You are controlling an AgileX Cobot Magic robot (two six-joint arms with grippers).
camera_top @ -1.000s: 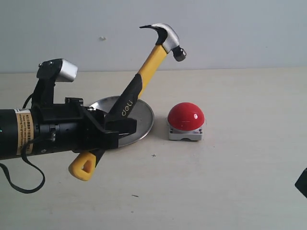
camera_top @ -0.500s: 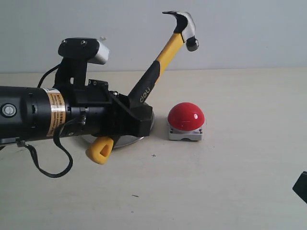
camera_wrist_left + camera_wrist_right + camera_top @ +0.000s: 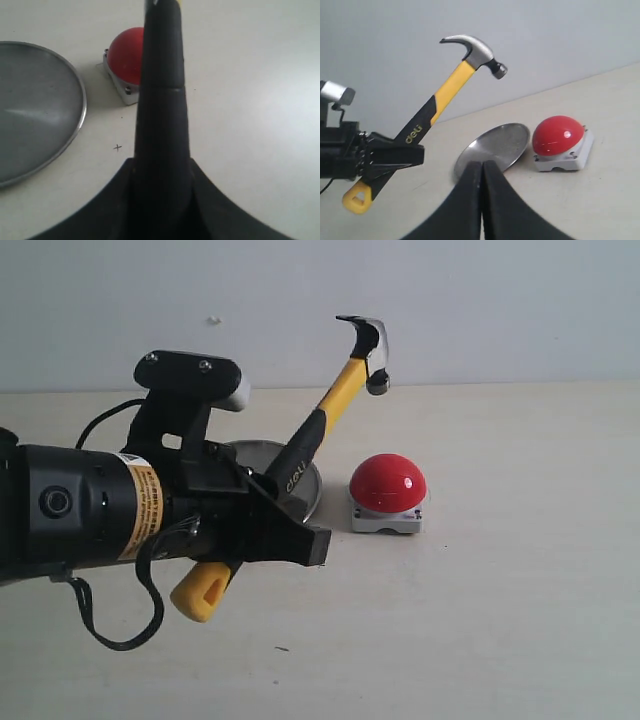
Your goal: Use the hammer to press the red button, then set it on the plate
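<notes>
My left gripper (image 3: 285, 530) is shut on the black grip of the hammer (image 3: 340, 390), which tilts upward. Its metal head is high in the air above the red button (image 3: 388, 483) and slightly to its left, not touching it. The yellow looped end sticks out below the gripper. In the left wrist view the black handle (image 3: 162, 100) runs out between the jaws (image 3: 162, 200), and covers part of the red button (image 3: 125, 55). The silver plate (image 3: 308, 490) lies left of the button, partly hidden by the arm. My right gripper (image 3: 482, 170) is shut and empty, facing the plate (image 3: 497, 145) and the button (image 3: 558, 136).
The beige tabletop (image 3: 500, 620) stretches bare in front of and right of the button. A pale wall (image 3: 500, 300) rises behind the table. The bulky black left arm (image 3: 90, 520) fills the left side of the exterior view.
The left arm has swung right and nearer the camera with the hammer. The head rose, then came down somewhat, and now sits nearer the button. The right gripper has left the exterior view.
</notes>
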